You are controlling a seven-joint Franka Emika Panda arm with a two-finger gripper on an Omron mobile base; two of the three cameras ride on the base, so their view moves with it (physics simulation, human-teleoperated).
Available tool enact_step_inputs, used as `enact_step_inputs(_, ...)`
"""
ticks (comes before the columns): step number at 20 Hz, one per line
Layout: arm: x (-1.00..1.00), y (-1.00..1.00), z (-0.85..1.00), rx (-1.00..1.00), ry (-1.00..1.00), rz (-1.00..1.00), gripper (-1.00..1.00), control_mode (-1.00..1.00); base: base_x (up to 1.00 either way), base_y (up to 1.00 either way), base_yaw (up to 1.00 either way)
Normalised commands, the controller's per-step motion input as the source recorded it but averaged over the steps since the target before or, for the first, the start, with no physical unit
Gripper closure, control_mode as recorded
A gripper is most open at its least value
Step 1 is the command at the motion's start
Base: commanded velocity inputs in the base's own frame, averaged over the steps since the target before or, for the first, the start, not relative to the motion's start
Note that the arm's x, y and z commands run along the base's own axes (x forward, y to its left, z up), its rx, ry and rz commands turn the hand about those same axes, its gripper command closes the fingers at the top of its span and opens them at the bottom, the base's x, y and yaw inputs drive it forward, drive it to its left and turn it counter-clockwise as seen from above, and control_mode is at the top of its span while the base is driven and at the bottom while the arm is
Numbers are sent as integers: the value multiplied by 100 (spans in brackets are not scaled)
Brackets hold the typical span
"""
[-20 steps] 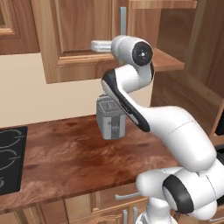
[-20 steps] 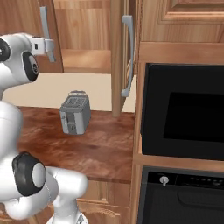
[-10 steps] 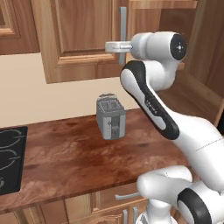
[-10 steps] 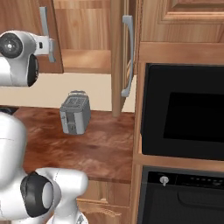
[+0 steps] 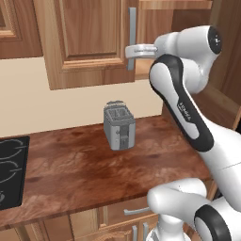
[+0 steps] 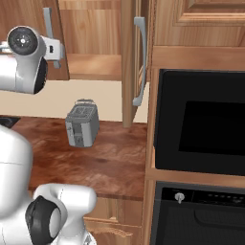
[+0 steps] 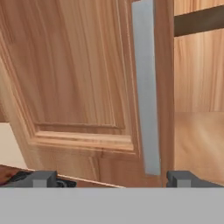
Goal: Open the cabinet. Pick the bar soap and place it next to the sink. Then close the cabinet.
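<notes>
Currently, your cabinet (image 6: pixel 95 43) stands with only the right door swung out, its visible shelf bare wood. Your gripper (image 5: pixel 128 51) sits at the left door's bar handle (image 7: pixel 146 87), fingers (image 7: pixel 41 178) spread wide. The bar soap's whereabouts cannot be told.

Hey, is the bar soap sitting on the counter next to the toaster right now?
No, the brown counter around the grey toaster carries no pinkish-red block in the left base view.
</notes>
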Motion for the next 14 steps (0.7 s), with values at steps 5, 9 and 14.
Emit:
enact_step_inputs(5,-8,-1,2,-10,45,0,-100,-100,0,0,0)
enact_step_inputs(9,-12,-17,0,-3,17,0,-100,-100,0,0,0)
enact_step_inputs(14,-42,-47,0,0,-10,-1,-100,-100,0,0,0)
